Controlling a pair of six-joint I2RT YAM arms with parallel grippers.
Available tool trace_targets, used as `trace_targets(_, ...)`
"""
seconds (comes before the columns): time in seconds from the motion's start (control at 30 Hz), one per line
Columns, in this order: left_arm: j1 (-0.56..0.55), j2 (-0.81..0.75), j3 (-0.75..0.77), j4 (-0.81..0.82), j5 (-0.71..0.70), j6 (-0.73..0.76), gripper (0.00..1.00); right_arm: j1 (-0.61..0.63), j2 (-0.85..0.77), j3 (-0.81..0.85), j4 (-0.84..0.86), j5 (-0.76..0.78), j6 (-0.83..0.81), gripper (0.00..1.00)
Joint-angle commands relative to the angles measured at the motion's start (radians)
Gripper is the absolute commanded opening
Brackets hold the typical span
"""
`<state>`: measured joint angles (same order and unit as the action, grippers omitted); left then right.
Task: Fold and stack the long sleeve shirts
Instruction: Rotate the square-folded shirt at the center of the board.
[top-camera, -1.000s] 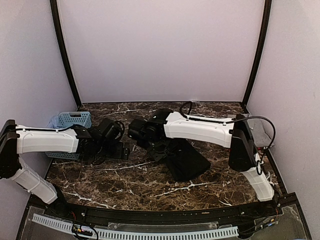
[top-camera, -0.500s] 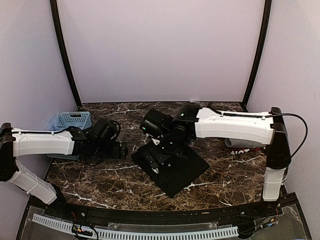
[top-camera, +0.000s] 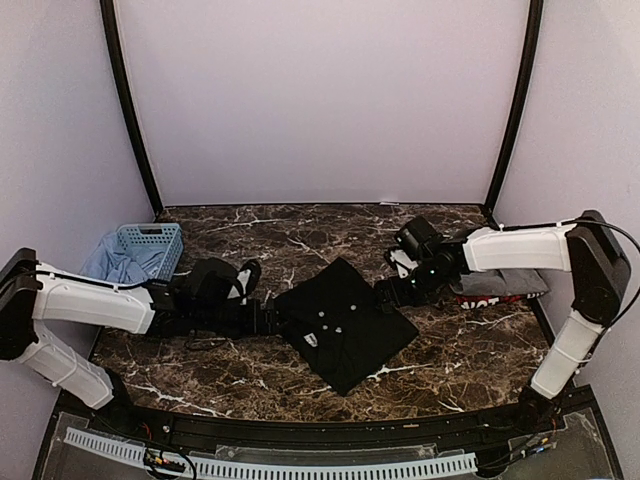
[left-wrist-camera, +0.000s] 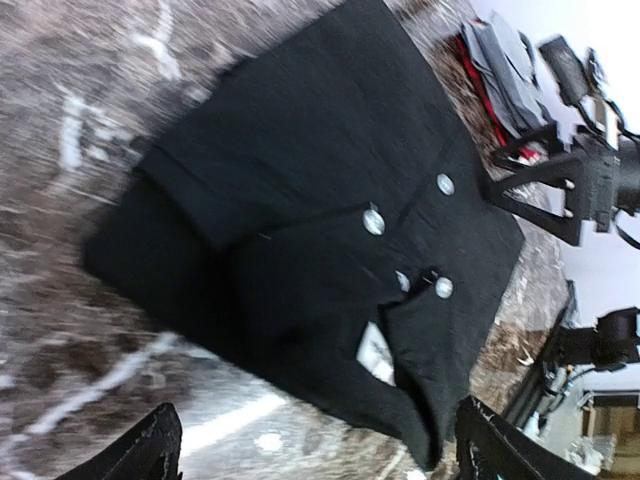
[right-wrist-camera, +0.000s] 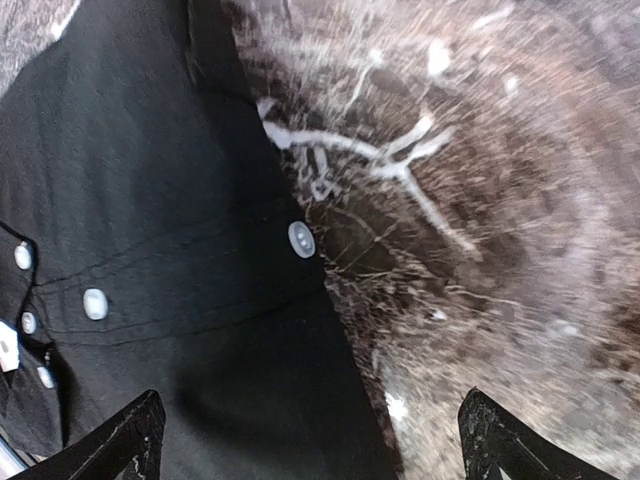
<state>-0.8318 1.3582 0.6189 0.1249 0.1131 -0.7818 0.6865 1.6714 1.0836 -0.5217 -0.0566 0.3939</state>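
Observation:
A black long sleeve shirt (top-camera: 345, 325) with small pale buttons lies folded flat on the marble table (top-camera: 460, 350), mid-table. My left gripper (top-camera: 265, 318) stands open at the shirt's left edge, holding nothing. In the left wrist view the black shirt (left-wrist-camera: 300, 220) fills the frame above the open gripper (left-wrist-camera: 315, 455). My right gripper (top-camera: 383, 293) is open at the shirt's upper right edge. Its wrist view has the gripper (right-wrist-camera: 315, 445) straddling the border of the black shirt (right-wrist-camera: 150, 250). A folded grey shirt (top-camera: 500, 280) lies on a red-edged, white-lettered one (top-camera: 480, 298) at the right.
A light-blue lattice basket (top-camera: 148, 240) with pale blue cloth stands at the far left. Black frame posts rise at the back corners. The left wrist view shows the right arm (left-wrist-camera: 590, 175) beyond the shirt, and the grey and red pile (left-wrist-camera: 500, 50).
My right gripper has opened, let go of the black shirt and drawn back to the right. The shirt now lies flat. My left gripper has slid right to the shirt's edge.

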Motion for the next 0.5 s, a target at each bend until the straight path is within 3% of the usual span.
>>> trace_targets(0.0, -0.043, 0.102, 0.016, 0.155, 0.105, -0.087, 0.94, -0.018, 0.025, -0.059, 0.166, -0.130, -0.025, 0.99)
trace_targets(0.3, -0.046, 0.244, 0.077, 0.153, 0.077, -0.110, 0.86, 0.000, -0.050, -0.256, 0.275, -0.205, 0.042, 0.96)
trace_targets(0.47, -0.020, 0.318, 0.119, 0.133, 0.093, -0.080, 0.76, 0.107, -0.115, -0.343, 0.352, -0.193, 0.117, 0.94)
